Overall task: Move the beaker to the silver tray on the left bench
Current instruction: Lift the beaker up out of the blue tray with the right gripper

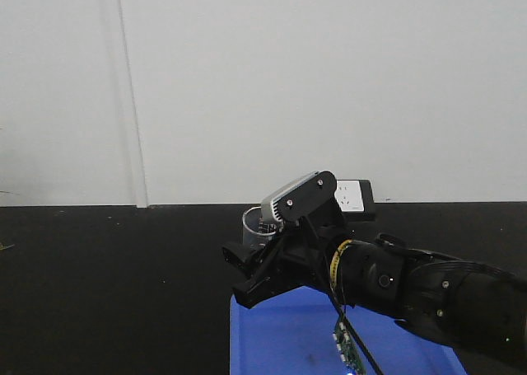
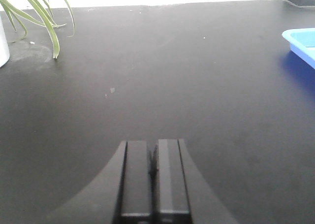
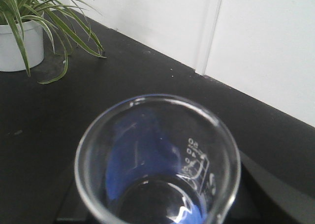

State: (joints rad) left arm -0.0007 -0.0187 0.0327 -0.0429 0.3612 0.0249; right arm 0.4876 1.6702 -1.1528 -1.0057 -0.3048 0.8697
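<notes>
The small clear glass beaker (image 3: 157, 160) fills the right wrist view, rim toward the camera, with white printed marks on its wall. My right gripper (image 1: 247, 264) is shut on it, its dark fingers (image 3: 268, 189) showing at the sides. In the front view the beaker (image 1: 255, 225) is held above the far end of a blue tray (image 1: 288, 334). My left gripper (image 2: 153, 145) is shut with nothing in it, low over the black countertop of the bench (image 2: 147, 61). The silver tray is out of view.
A potted plant in a white pot (image 3: 19, 44) stands on the black countertop, its long leaves (image 2: 44, 17) reaching over the surface. The blue tray's corner (image 2: 301, 41) lies to the right of my left gripper. A white power socket (image 1: 352, 195) sits by the wall.
</notes>
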